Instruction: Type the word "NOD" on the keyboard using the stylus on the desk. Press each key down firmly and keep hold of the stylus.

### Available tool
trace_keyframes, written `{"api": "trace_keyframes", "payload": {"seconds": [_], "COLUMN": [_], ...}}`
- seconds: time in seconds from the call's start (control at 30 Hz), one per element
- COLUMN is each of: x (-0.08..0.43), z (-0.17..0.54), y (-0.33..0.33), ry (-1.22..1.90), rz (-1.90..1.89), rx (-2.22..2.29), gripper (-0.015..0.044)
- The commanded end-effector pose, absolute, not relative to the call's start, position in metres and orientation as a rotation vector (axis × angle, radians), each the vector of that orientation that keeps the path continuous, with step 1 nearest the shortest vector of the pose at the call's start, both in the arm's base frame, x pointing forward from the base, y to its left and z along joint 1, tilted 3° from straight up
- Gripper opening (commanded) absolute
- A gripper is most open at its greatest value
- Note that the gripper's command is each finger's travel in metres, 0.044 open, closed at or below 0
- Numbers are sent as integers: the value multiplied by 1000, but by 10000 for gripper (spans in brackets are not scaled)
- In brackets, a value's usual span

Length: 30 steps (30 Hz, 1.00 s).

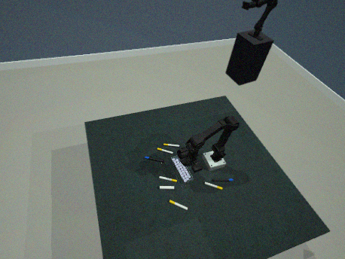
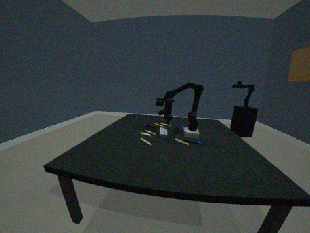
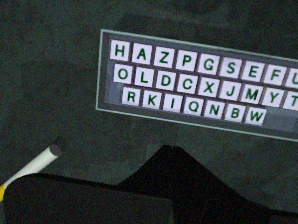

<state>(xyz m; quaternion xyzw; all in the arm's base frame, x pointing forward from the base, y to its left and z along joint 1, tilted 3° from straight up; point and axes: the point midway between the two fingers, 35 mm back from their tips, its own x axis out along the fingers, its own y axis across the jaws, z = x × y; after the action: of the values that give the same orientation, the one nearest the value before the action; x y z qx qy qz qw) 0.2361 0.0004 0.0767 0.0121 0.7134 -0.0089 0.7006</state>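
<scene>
Dark tabletop (image 1: 124, 226) (image 2: 162, 169), keyboard (image 1: 182, 169) (image 2: 163, 131) (image 3: 200, 85), 3 lettered rows

White keycaps (image 3: 186, 61) with dark green letters; yellow-and-white pen (image 1: 178, 205) (image 2: 146, 141); orange wall panel (image 2: 299, 65)

From my station I see a matte black, slim-linked arm (image 1: 207, 135) (image 2: 179, 89) with chunky rounded joints, on a pale, square-cornered base plate (image 1: 209, 164) (image 2: 186, 135) dotted with dark screws.
</scene>
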Motion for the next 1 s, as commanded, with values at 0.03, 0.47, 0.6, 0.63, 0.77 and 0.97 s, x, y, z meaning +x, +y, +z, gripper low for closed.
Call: {"api": "trace_keyframes", "payload": {"seconds": [0.03, 0.47, 0.6, 0.63, 0.77, 0.97], "x": [236, 214, 194, 190, 176, 152], "z": [77, 67, 63, 63, 61, 58], "y": [0, -79, -113, -118, -135, -157], "ry": [1589, 1654, 1627, 1620, 1580, 1493], "rz": [-20, 344, 548, 577, 690, 850], "rx": [27, -182, -261, -271, -310, -370], "gripper": [0, 150, 150, 150, 150, 150]}}
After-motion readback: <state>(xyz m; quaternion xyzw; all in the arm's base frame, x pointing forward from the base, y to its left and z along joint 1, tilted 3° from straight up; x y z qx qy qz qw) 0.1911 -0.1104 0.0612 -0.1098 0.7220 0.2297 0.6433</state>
